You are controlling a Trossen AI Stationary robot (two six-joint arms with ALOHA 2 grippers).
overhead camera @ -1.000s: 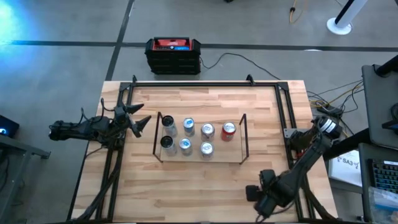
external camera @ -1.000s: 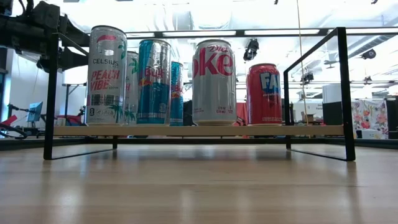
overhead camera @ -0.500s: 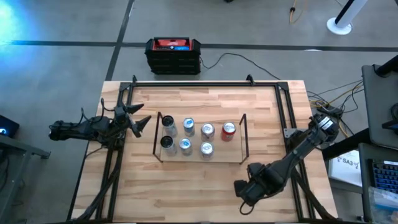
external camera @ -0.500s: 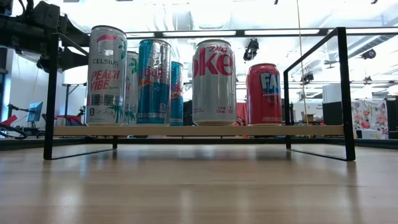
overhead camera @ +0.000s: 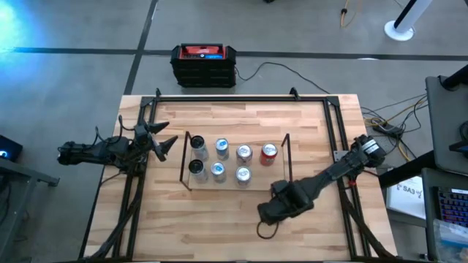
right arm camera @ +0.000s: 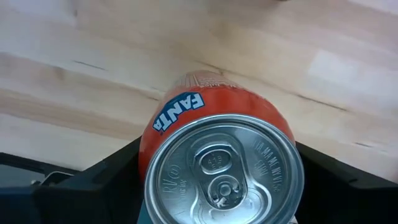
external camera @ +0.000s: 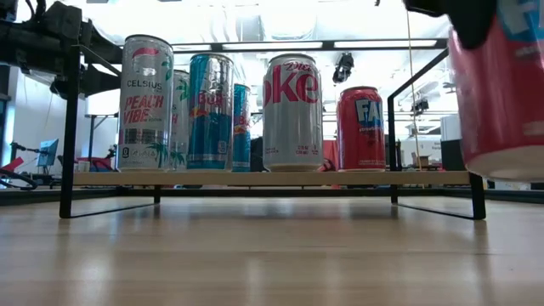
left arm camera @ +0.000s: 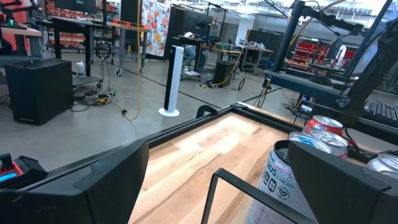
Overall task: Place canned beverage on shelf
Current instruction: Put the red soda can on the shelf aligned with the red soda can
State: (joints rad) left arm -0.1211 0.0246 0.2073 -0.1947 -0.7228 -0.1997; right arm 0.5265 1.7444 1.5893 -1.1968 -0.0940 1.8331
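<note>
Right gripper [overhead camera: 272, 212]: clamped on red Fanta can [right arm camera: 217, 162], above table [overhead camera: 241, 219] near front edge. Left gripper [overhead camera: 162, 139]: fingers apart, empty, left edge. Shelf [overhead camera: 235, 162]: seven cans.

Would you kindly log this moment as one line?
right gripper: shut on Fanta can, above table, before shelf | left gripper: open, waiting beside shelf

a robotics lab or workshop. a wooden tabletop [overhead camera: 241, 204] stands on a grey concrete floor [overhead camera: 73, 80] with loose cables [overhead camera: 292, 71]. beyond it are equipment benches [left arm camera: 68, 28], metal frames and a black case [left arm camera: 34, 87].
</note>
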